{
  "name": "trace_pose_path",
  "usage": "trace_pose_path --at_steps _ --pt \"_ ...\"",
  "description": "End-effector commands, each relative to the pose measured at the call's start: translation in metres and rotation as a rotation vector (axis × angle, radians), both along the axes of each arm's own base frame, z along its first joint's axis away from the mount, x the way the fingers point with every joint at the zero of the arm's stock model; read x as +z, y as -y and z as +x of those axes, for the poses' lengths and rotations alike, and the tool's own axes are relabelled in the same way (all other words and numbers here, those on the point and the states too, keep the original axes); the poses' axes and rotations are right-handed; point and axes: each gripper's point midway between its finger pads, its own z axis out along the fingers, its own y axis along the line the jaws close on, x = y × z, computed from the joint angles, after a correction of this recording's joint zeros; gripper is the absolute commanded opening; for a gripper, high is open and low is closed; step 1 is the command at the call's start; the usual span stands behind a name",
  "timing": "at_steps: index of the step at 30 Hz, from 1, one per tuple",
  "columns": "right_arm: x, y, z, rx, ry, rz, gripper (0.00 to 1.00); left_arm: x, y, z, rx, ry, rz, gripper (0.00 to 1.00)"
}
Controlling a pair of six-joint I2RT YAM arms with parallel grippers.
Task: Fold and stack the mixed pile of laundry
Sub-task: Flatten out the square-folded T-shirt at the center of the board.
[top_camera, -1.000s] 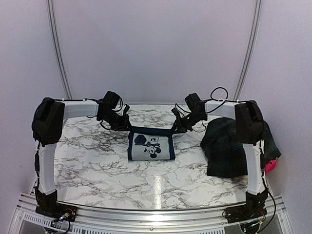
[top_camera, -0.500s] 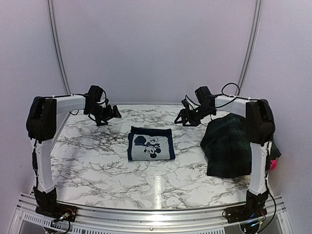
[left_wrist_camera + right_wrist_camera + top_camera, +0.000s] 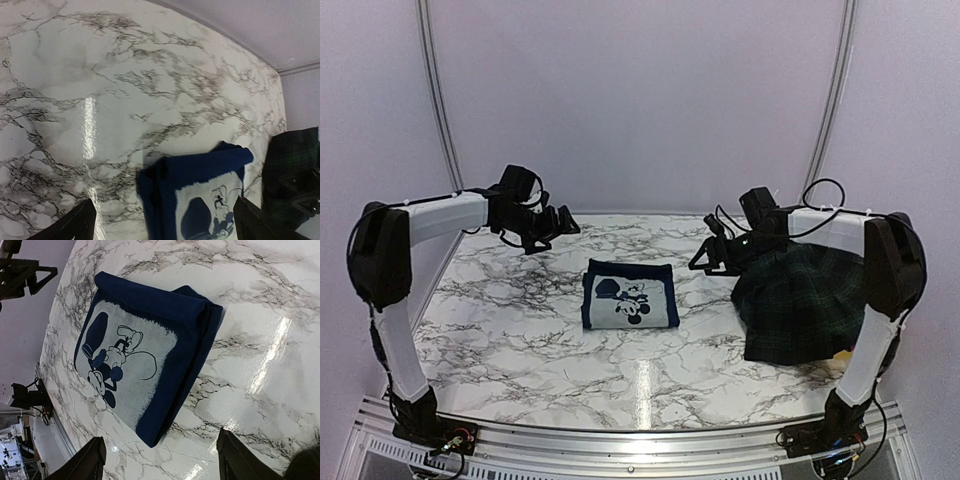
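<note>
A navy-blue cloth (image 3: pixel 630 297) with a pale cartoon print lies folded flat in the middle of the marble table (image 3: pixel 520 330). It also shows in both wrist views, navy-blue cloth (image 3: pixel 200 175) and navy-blue cloth (image 3: pixel 145 345). The dark green-and-navy plaid garment (image 3: pixel 800 300) lies crumpled at the right. My left gripper (image 3: pixel 565 225) hangs open above the table, back and left of the cloth, with nothing between its fingers (image 3: pixel 82 222). My right gripper (image 3: pixel 705 262) is open too, between the cloth's far right corner and the plaid garment, holding nothing.
The plaid garment (image 3: pixel 292 170) rises as a dark heap beside the folded cloth. White curved walls close in the table at the back and sides. The arm bases stand on the rail (image 3: pixel 630 440) at the near edge.
Both grippers have opened and let go of the navy cloth's far edge. The left one drew back to the left, the right one moved right toward the plaid garment.
</note>
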Motion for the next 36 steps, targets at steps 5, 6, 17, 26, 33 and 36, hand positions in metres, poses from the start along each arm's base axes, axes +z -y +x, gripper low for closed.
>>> trace_pose_path --at_steps 5,6,17,26,33,36 --pt "0.032 -0.037 -0.014 0.029 0.027 0.177 0.74 0.085 0.058 -0.064 -0.279 0.194 -0.205 0.99" --pt "0.032 -0.046 -0.014 0.039 0.025 0.196 0.74 0.081 0.065 -0.069 -0.299 0.182 -0.210 0.99" --pt "-0.014 -0.119 0.006 0.222 -0.019 0.281 0.55 0.005 0.135 -0.069 -0.420 0.061 -0.256 0.95" --pt "-0.040 -0.097 0.100 0.102 -0.013 0.333 0.52 -0.055 0.136 -0.001 -0.309 0.010 -0.257 0.92" --pt "-0.067 -0.078 0.130 0.017 -0.065 0.337 0.51 -0.073 0.104 0.039 -0.200 0.005 -0.278 0.93" --pt "-0.025 -0.074 0.131 0.014 0.005 0.324 0.56 -0.040 0.100 0.030 -0.215 0.055 -0.271 0.99"
